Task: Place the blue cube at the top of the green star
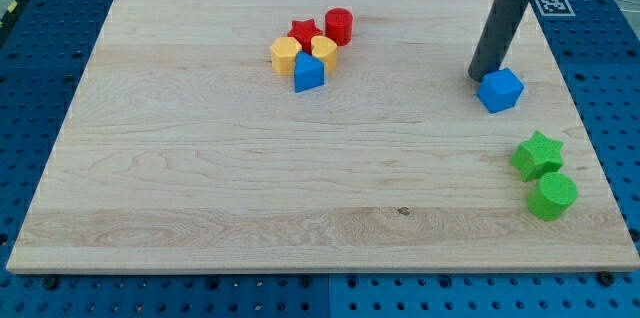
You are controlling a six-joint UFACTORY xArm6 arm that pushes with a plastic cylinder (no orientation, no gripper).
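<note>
The blue cube [500,89] sits on the wooden board at the view's right, above the green star [537,154] with a gap between them. My tip [481,76] rests on the board right at the cube's upper left side, touching or nearly touching it. The dark rod rises from there toward the view's top. The green star lies near the board's right edge, lower right of the cube.
A green cylinder [552,196] sits just below the green star. Near the top centre is a cluster: a red star [304,31], a red cylinder [339,26], two yellow blocks [286,55] [324,49] and a blue wedge-like block [309,73].
</note>
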